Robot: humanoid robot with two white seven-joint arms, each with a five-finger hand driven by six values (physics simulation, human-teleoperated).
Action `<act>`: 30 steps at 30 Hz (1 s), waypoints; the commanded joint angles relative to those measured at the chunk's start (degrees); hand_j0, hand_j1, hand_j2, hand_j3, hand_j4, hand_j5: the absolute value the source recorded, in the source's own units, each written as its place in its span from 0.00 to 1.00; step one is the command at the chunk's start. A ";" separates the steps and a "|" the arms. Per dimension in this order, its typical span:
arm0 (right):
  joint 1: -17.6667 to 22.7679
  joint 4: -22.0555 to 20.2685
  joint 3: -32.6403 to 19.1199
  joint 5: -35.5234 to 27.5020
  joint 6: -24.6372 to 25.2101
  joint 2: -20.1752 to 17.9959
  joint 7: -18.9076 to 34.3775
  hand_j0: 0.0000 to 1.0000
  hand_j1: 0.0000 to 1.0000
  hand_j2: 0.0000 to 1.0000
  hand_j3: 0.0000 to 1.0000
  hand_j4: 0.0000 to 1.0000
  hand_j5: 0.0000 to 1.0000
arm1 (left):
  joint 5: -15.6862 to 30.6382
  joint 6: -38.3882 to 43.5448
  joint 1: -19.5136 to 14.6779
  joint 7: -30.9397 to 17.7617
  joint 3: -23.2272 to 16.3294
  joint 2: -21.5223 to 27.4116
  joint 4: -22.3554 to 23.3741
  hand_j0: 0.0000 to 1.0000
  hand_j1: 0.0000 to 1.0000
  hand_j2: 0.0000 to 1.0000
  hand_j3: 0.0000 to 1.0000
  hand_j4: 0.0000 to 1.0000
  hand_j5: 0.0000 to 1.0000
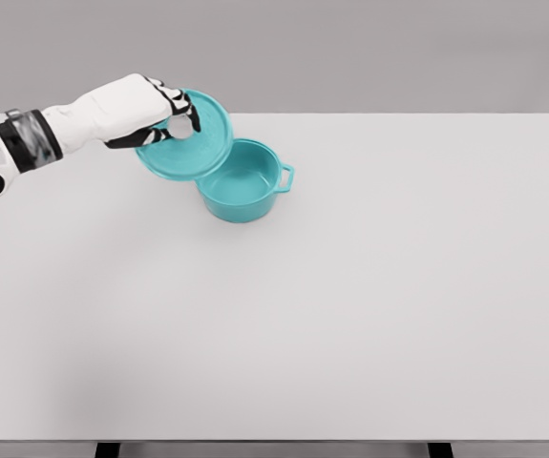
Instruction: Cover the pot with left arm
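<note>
Upper left of the frame: white left hand [150, 107] grips the round teal lid [190, 138] by its knob, tilted, overlapping the left rim of the open teal two-handled pot [245, 186] on the white table [350, 305].

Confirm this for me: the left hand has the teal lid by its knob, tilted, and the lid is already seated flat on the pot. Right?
Not quite. The left hand does hold the teal lid by its knob, tilted, but the lid is not seated: it hangs over the left rim of the pot, most of whose mouth is open. The head view shows it.
</note>
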 commanded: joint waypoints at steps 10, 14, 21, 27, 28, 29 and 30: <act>0.00 -0.03 0.00 0.00 0.00 0.00 0.01 1.00 1.00 1.00 1.00 1.00 1.00 | 0.18 0.10 -0.44 -0.05 -2.70 -2.19 -0.15 0.45 0.45 0.45 0.45 0.45 0.45; 0.00 -0.03 0.00 0.00 0.00 0.00 0.01 1.00 1.00 1.00 1.00 1.00 1.00 | -0.09 0.10 -0.53 -0.05 -3.23 -3.59 -0.15 0.45 0.45 0.45 0.45 0.45 0.45; 0.00 -0.03 0.00 0.00 0.00 0.00 0.01 1.00 1.00 1.00 1.00 1.00 1.00 | -0.26 0.10 -0.97 -0.05 -4.19 -5.53 0.38 0.45 0.45 0.45 0.45 0.45 0.45; 0.00 -0.03 0.00 0.00 0.00 0.00 0.01 1.00 1.00 1.00 1.00 1.00 1.00 | -1.14 0.10 -0.97 -0.14 -4.19 -7.11 2.49 0.45 0.45 0.45 0.45 0.45 0.45; 0.00 -0.03 0.00 0.00 0.00 0.00 0.01 1.00 1.00 1.00 1.00 1.00 1.00 | -1.41 0.10 -0.97 -0.14 -4.11 -7.55 2.75 0.45 0.45 0.45 0.45 0.45 0.45; 0.00 -0.03 0.00 0.00 0.00 0.00 0.01 1.00 1.00 1.00 1.00 1.00 1.00 | -1.58 0.10 -1.05 -0.14 -4.11 -7.64 3.28 0.46 0.46 0.46 0.46 0.46 0.46; 0.00 -0.03 0.00 0.00 0.00 0.00 0.01 1.00 1.00 1.00 1.00 1.00 1.00 | -1.58 0.10 -1.14 -0.14 -4.11 -7.81 3.72 0.46 0.46 0.46 0.46 0.46 0.46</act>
